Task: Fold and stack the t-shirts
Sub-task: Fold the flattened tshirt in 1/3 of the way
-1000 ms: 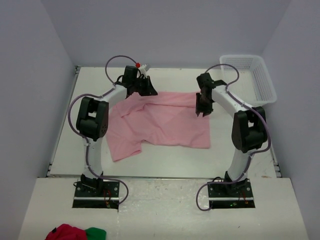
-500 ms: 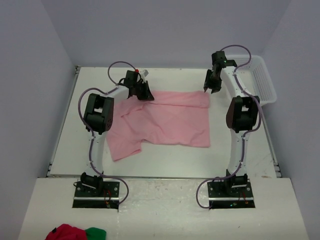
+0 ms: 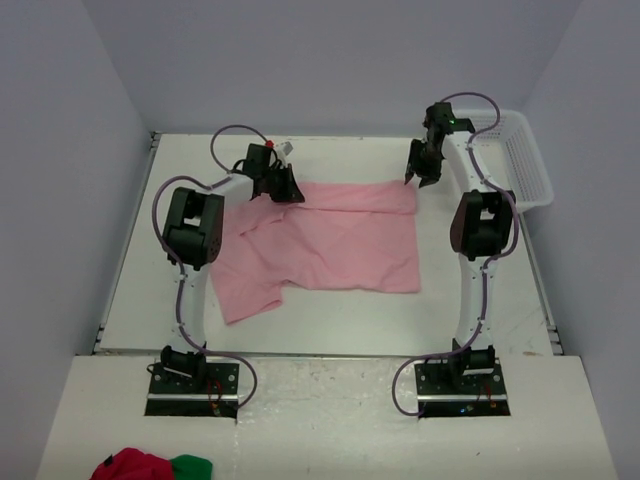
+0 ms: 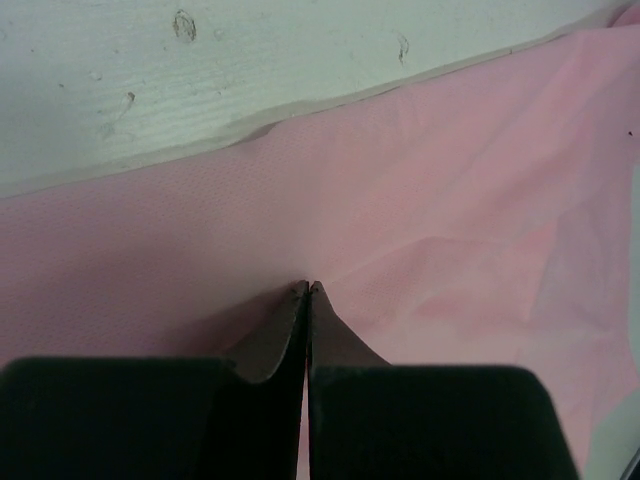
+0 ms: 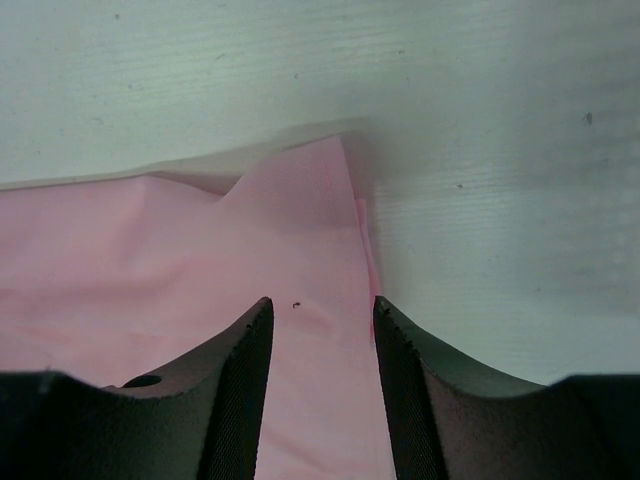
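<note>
A light pink t-shirt (image 3: 330, 240) lies spread on the white table, rumpled on its left side, with one sleeve reaching toward the near left. My left gripper (image 3: 283, 190) sits at the shirt's far left edge. In the left wrist view its jaws (image 4: 308, 286) are shut, and creases in the pink cloth (image 4: 440, 200) run to the tips. My right gripper (image 3: 415, 178) hovers at the shirt's far right corner. It is open, and in the right wrist view (image 5: 320, 305) that corner (image 5: 300, 210) lies flat between and beyond the fingers.
A white mesh basket (image 3: 515, 160) stands at the far right of the table. A red and green bundle of cloth (image 3: 150, 466) lies on the near ledge at the bottom left, beside the arm bases.
My right gripper has moved from over the shirt to its far right corner and opened. The left gripper came down onto the shirt and stayed shut.
</note>
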### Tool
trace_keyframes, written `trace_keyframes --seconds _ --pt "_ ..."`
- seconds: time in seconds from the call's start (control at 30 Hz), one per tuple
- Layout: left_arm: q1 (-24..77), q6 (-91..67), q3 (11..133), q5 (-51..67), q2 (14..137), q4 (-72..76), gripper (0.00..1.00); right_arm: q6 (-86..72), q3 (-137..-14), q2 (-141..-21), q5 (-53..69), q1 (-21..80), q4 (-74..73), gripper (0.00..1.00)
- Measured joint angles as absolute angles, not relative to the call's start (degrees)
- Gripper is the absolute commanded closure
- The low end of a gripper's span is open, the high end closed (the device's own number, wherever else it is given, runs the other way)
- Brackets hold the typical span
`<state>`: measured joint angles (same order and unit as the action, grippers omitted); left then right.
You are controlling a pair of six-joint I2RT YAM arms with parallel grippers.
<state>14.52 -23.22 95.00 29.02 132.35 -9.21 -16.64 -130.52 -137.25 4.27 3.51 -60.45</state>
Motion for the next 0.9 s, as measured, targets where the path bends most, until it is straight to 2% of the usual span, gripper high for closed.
trace_keyframes --seconds 0.47,0.63,0.7,0.73,0.77,0.8,0.9 --pt "14.31 -21.67 91.11 29.36 129.82 -9.02 1.00 -15.75 -132.90 -143.61 6.24 2.81 -60.49 0.54" --pt "14.26 -21.67 90.80 29.80 129.69 -8.71 1.00 -15.29 -134.21 -145.05 7.51 2.55 -60.84 0.58" --pt "14.26 -21.67 90.76 29.85 129.69 -8.62 1.00 -15.27 -135.04 -145.56 7.53 2.37 -61.08 0.65" --pt "14.26 -21.67 90.76 29.85 129.69 -8.62 1.00 -15.31 -135.79 -145.91 7.53 2.26 -61.28 0.77" --pt "14.26 -21.65 90.76 29.85 129.69 -8.62 1.00 -15.03 -136.31 -146.19 7.51 2.15 -61.23 0.77" --pt "14.26 -21.65 90.76 29.85 129.69 -8.62 1.00 -15.29 -136.62 -146.32 7.51 2.07 -61.28 0.98" --pt "14.26 -21.63 90.76 29.85 129.69 -8.62 1.00 -15.51 -136.90 -146.47 7.27 1.74 -61.25 1.00"
